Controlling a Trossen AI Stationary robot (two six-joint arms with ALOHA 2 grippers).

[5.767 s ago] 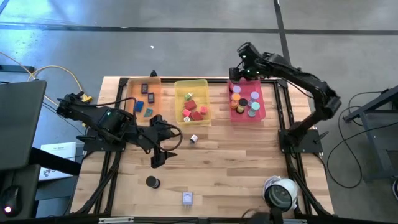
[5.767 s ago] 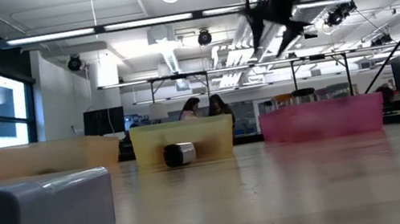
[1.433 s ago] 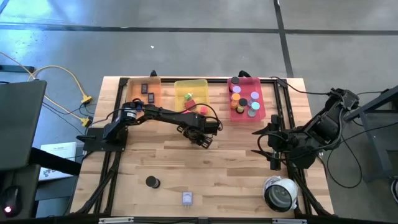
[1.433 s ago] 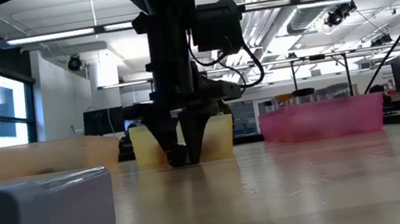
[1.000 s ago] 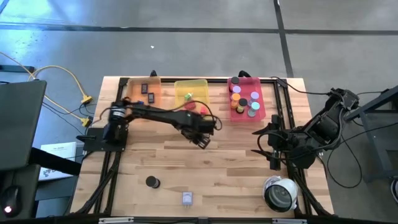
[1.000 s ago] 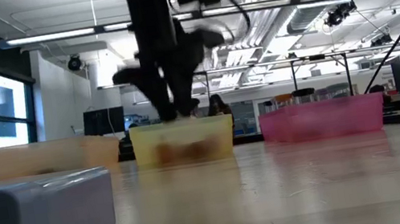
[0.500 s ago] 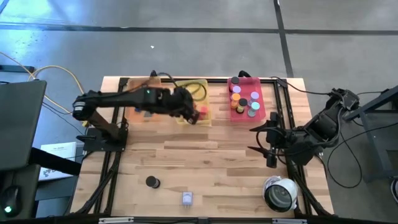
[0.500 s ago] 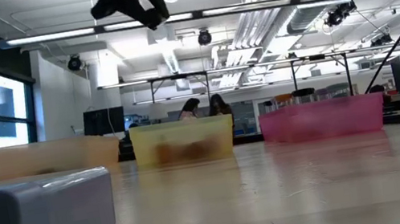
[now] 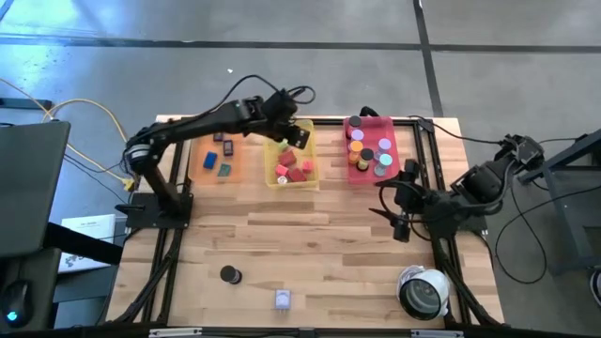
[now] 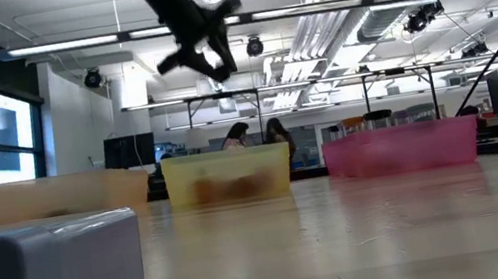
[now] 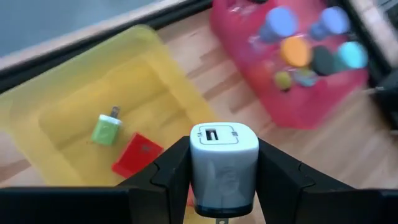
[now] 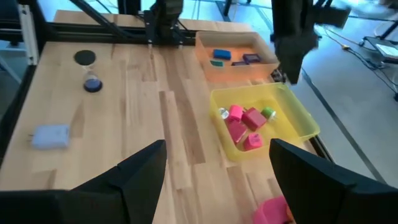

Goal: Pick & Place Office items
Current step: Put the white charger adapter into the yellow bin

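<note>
**White charger cube held above the yellow tray**

The wooden slat bench [image 9: 310, 244] carries three translucent plastic trays in a row along its far edge. The yellow tray [image 9: 289, 155] stands in the middle and serves as the landmark here. To one side of it is the orange tray [image 9: 218, 153], holding flat dark and blue rectangles; to the other is the pink tray [image 9: 373, 150], full of small bottles with lids in orange, purple, black and pale blue.

The high view shows the left arm stretched over the yellow tray's far rim and the right arm folded well away from it, beyond the pink tray. Only the left wrist view shows what the left gripper [image 11: 224, 186] carries: its fingers are clamped on a glossy white charger cube [image 11: 222, 163] with a small slot on its face, hanging above the yellow tray. In that tray lie a green plug cube [image 11: 107, 130] and a red block [image 11: 136, 154]; the high view adds more red and pink cubes.

The right gripper [image 12: 214, 180] hovers over bare bench, its fingers spread apart and holding nothing.

Well away from the yellow tray, near the bench's front edge, sit a round white-grey device [image 9: 423, 291], a lavender cube [image 9: 283, 299] and a small black-capped bottle [image 9: 230, 274]. The low view shows the lavender cube as a large matte block.
</note>
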